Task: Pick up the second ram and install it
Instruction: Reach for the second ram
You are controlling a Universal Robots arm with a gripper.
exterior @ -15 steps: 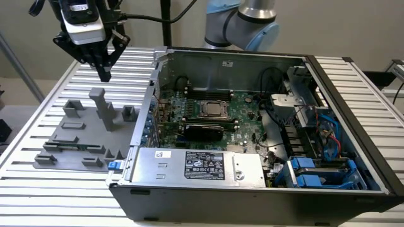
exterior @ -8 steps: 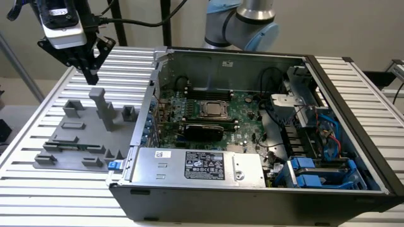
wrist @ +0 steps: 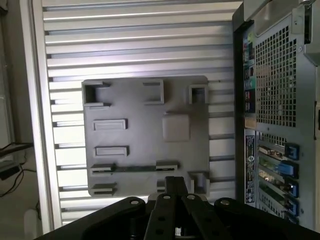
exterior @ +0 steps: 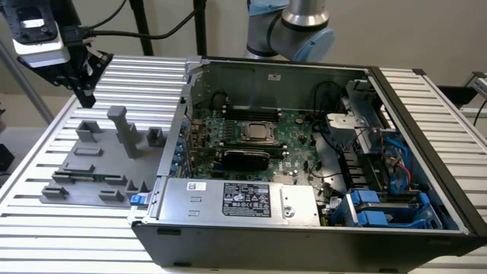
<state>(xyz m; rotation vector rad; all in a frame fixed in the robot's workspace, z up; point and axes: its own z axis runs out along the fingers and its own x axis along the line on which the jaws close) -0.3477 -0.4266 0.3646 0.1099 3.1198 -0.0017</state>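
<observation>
Hovering over grey fixture plate [exterior: 106, 162] with gripper [exterior: 84, 97] fully closed, gripping nothing. Second ram [exterior: 90, 176] seated between slotted holders on that plate, apart from gripper, beside open computer case [exterior: 304, 242].

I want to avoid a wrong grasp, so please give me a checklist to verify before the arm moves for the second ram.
1. Gripper is empty: ok, it holds nothing.
2. Jaws open for a grasp: not ok, they are shut.
3. Second ram lies in its holders on the grey fixture plate: ok.
4. Gripper is at the ram: not ok, it hangs high above the plate, apart from the ram.
5. Computer case is open: ok.
6. A free slot on the motherboard: cannot tell.
</observation>
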